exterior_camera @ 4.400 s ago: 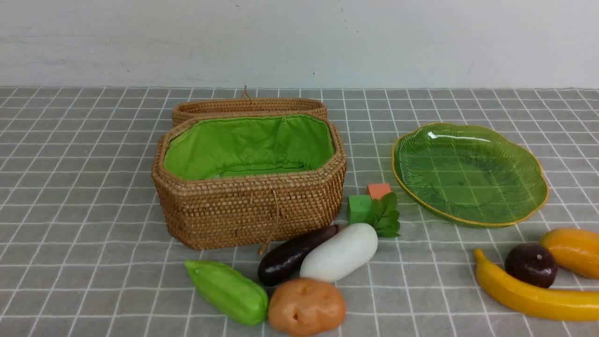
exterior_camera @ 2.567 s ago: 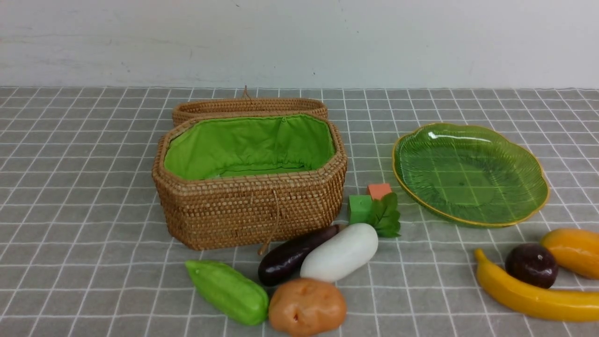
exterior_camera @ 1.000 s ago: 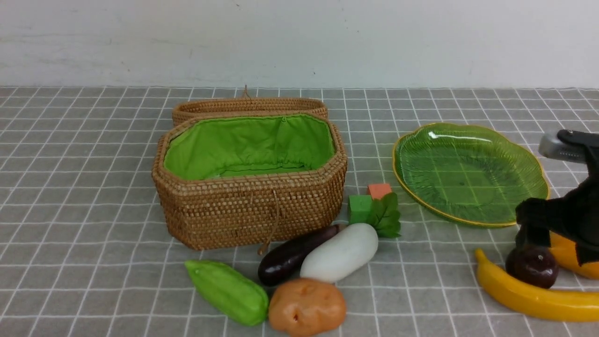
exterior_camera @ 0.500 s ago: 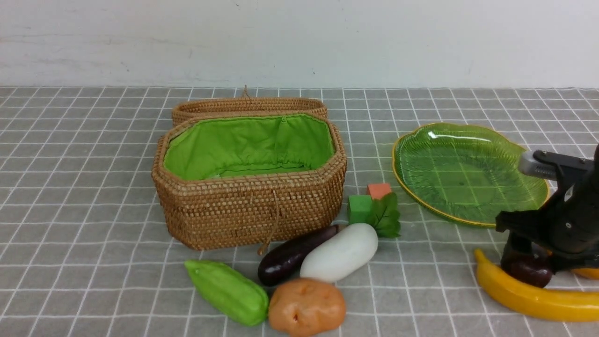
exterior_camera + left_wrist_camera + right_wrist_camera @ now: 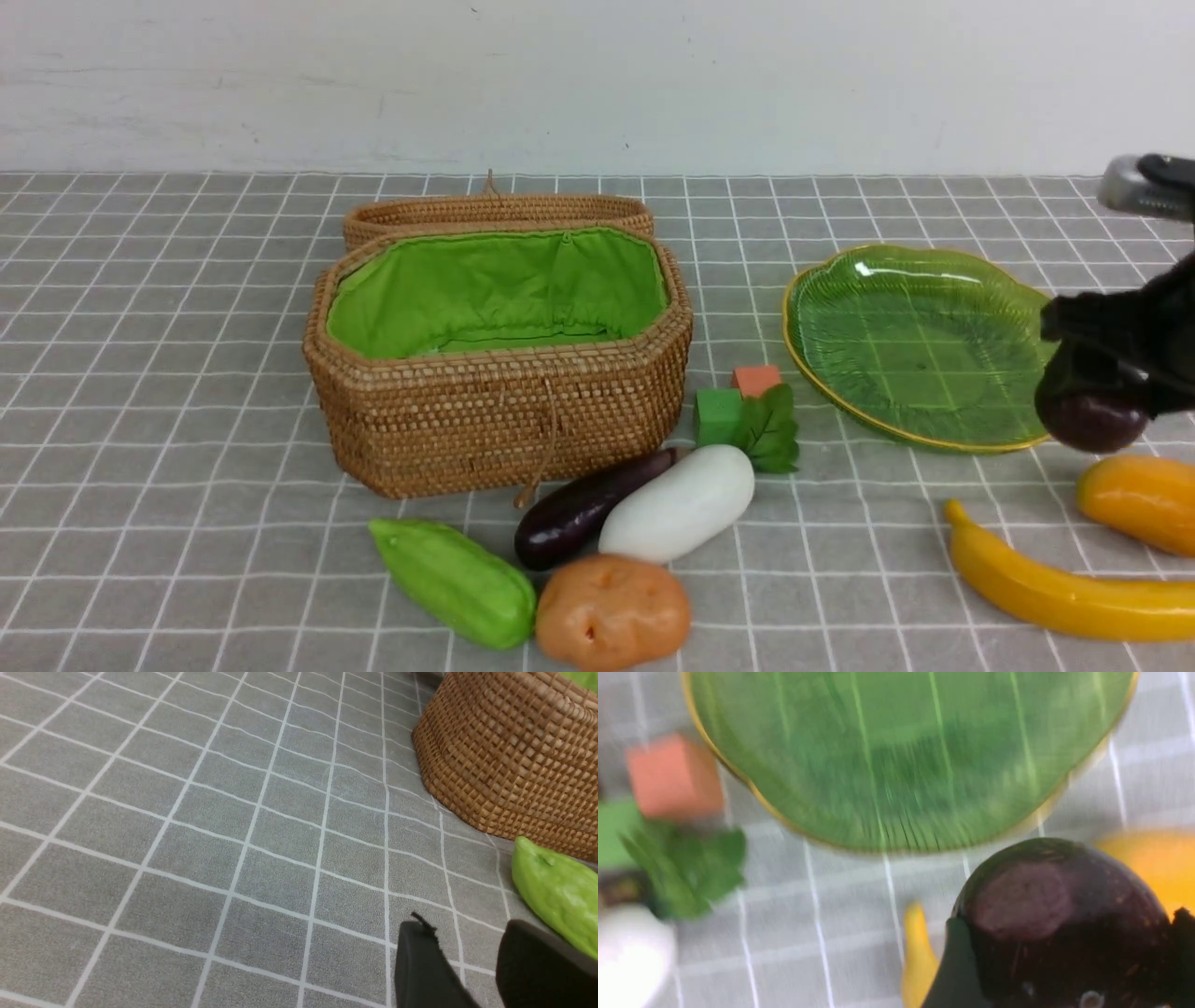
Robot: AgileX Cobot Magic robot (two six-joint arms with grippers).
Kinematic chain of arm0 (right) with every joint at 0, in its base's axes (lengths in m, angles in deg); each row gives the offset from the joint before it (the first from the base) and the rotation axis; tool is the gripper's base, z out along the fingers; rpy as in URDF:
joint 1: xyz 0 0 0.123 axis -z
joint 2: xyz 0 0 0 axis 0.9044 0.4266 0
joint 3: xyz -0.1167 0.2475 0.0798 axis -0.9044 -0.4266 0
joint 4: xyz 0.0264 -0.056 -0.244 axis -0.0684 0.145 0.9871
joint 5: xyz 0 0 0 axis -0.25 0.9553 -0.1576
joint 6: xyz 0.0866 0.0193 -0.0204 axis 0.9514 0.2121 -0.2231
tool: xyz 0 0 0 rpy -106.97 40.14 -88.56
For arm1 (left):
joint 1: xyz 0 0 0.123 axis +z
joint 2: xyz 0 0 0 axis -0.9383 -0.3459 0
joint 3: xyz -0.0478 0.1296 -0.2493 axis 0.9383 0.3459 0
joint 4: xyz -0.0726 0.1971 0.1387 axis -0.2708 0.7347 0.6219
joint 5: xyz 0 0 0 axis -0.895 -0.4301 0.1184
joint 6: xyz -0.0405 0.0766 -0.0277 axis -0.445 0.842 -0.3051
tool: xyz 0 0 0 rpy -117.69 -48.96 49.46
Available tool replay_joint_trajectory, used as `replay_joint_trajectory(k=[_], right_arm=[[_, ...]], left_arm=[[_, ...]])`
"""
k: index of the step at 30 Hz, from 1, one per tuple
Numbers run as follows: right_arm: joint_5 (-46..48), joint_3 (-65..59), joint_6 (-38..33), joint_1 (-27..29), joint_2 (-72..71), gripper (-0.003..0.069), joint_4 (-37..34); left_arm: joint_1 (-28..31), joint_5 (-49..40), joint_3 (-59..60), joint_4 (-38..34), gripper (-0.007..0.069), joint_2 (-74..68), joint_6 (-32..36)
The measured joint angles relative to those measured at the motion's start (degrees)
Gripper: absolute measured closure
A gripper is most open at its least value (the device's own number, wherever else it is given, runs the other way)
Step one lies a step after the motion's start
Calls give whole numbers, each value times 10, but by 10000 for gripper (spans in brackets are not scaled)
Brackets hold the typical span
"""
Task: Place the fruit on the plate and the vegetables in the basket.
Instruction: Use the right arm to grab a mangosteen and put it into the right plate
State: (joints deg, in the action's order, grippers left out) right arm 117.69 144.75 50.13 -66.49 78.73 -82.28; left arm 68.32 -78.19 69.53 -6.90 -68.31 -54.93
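My right gripper (image 5: 1094, 397) is shut on the small round dark-purple fruit (image 5: 1092, 425) and holds it off the cloth, beside the near right rim of the green glass plate (image 5: 934, 280). In the right wrist view the fruit (image 5: 1055, 914) fills the space between the fingers (image 5: 957, 970). Banana (image 5: 1055, 588) and mango (image 5: 1134, 499) lie on the cloth below. The gourd (image 5: 453, 581), eggplant (image 5: 583, 504), radish (image 5: 677, 504) and potato (image 5: 611, 611) lie in front of the open basket (image 5: 495, 429). My left gripper (image 5: 467, 970) is open and empty, low beside the gourd (image 5: 556, 896).
The basket's woven lid (image 5: 495, 213) stands behind it. A green cube (image 5: 717, 415) and an orange cube (image 5: 754, 378) sit between basket and plate, against the radish leaves (image 5: 770, 429). A white wall closes off the back of the checked cloth.
My right gripper came down over the dark-purple fruit, shut on it and lifted it up and back toward the plate's right rim. The other pieces have not moved.
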Motion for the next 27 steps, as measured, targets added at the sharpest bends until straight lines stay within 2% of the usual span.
replay_joint_trajectory(k=[3,6,10,18,19,21,23,27], right_arm=[[-38,32,-8,0,29,141,0],[-117,76,-13,0,101,141,-1],[-146,130,-12,0,188,141,-16],[-138,174,28,0,270,124,-22],[-129,174,36,0,273,57,-22],[-114,177,37,0,271,4,-18],[-89,180,30,0,263,-17,-3],[-20,180,-7,0,229,-13,49]], left_arm=[[0,0,0,0,386,0,0],[0,0,0,0,386,0,0],[0,0,0,0,386,0,0],[0,0,0,0,386,0,0],[0,0,0,0,386,0,0],[0,0,0,0,386,0,0],[0,0,0,0,386,0,0],[0,0,0,0,386,0,0]])
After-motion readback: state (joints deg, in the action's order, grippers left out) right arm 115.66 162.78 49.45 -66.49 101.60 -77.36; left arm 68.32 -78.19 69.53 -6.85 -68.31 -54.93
